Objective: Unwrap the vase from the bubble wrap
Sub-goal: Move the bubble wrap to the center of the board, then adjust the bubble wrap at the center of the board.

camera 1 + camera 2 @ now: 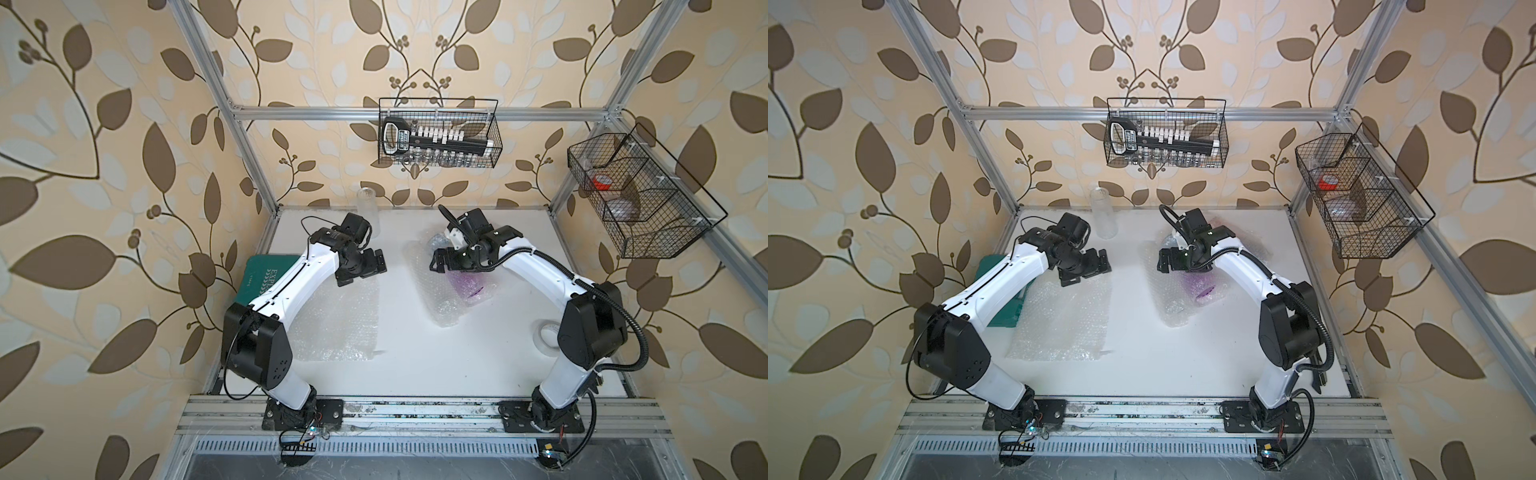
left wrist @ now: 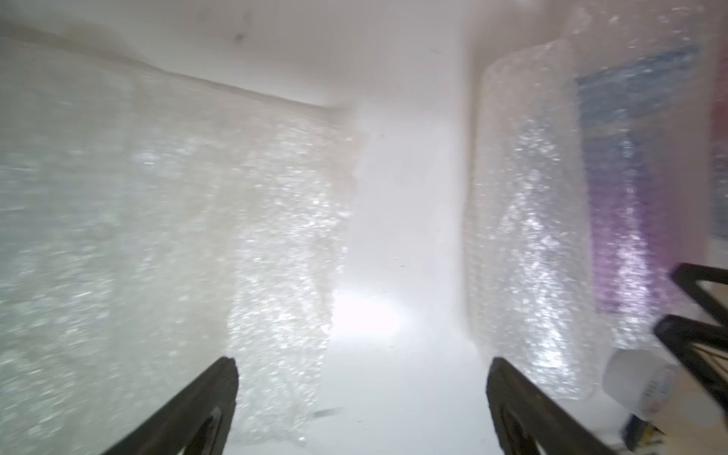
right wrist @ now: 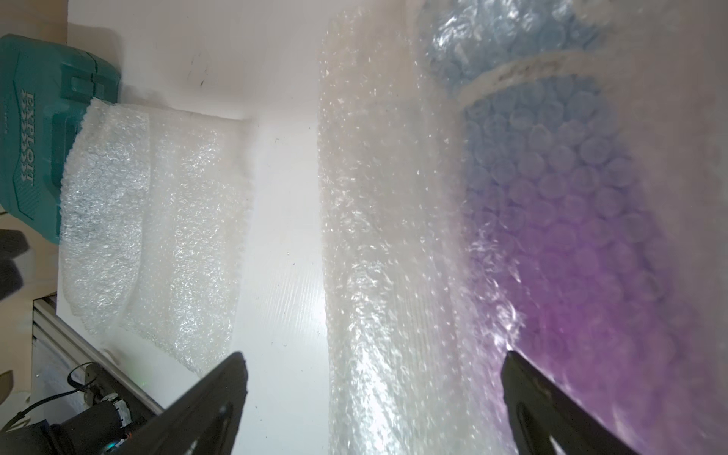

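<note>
Over at the left edge, green case (image 3: 39,130): I read EXPLOIT by right wrist, top views give only EXP. Left gripper (image 2: 362,362) spread, empty, above loose bubble wrap (image 1: 336,328). Right gripper (image 3: 374,358) spread over the wrapped vase (image 3: 571,236), purple fading blue, right of centre.

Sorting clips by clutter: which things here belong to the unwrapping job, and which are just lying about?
Job: purple-blue vase; bubble wrap around it; flat bubble wrap sheet, already loose.
Lying about: clear glass vase; green case; tape roll; wire baskets.
</note>
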`<state>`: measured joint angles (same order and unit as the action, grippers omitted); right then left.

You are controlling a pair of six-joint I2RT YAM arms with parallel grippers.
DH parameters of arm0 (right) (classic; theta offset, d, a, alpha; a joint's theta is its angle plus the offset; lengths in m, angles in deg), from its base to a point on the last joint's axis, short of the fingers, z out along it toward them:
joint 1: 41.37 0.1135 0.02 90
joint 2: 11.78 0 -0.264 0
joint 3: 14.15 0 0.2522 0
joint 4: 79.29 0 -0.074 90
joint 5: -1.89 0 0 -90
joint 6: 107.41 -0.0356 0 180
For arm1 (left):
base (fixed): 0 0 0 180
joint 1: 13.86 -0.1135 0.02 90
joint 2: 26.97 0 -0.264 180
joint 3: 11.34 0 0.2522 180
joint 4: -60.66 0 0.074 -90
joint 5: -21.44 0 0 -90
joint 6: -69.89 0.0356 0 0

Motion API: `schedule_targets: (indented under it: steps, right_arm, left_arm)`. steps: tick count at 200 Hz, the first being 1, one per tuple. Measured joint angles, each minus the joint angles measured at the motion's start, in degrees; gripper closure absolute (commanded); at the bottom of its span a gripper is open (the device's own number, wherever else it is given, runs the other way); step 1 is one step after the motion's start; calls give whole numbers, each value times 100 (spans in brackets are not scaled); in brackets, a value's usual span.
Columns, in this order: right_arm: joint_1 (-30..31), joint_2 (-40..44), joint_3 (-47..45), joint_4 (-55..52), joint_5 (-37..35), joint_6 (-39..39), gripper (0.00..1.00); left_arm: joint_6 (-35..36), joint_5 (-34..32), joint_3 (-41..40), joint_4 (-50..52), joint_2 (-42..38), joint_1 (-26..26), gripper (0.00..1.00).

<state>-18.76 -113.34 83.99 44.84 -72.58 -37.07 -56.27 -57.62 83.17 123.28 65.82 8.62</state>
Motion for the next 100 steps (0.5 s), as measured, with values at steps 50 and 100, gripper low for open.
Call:
schedule_targets:
  steps: [50,100]
  right_arm:
    - [-470,-129,-254,577,758,-282,1]
    - [-649,-122,-446,905,931,-284,1]
  left_arm:
    - [-1128,1075,601,-1178,1749,533,1]
    - [-1668,1320,1585,-1331,2863,811,7]
